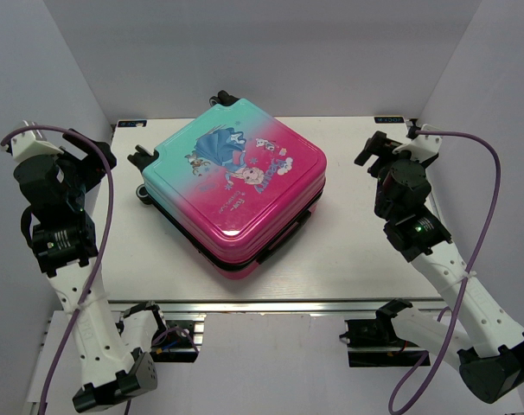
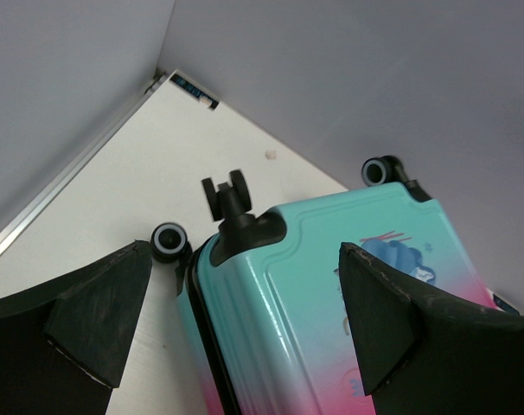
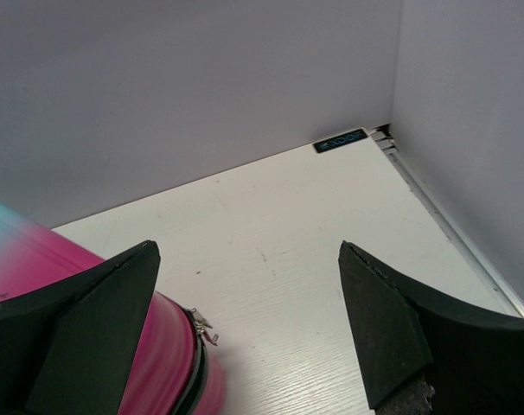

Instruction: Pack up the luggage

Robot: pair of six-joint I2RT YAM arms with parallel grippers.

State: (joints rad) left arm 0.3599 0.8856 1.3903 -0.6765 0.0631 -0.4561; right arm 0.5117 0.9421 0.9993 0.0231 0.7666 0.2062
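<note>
The luggage (image 1: 236, 186) is a small hard-shell suitcase, teal fading to pink, with a cartoon print. It lies flat and closed in the middle of the white table (image 1: 357, 242), wheels toward the back left. My left gripper (image 1: 106, 157) hangs open by its wheeled end, apart from it. In the left wrist view the open left gripper (image 2: 245, 251) frames the teal corner of the luggage (image 2: 331, 285) and its wheels (image 2: 169, 242). My right gripper (image 1: 372, 152) is open to the right of the case. The right wrist view shows the open right gripper (image 3: 246, 246) over bare table, with the pink edge of the luggage (image 3: 171, 359) and a zipper pull (image 3: 201, 328) at lower left.
Grey walls enclose the table on the left, back and right. A metal rail (image 1: 279, 304) runs along the near edge above the arm bases. Bare tabletop lies to the right of the case and in front of it.
</note>
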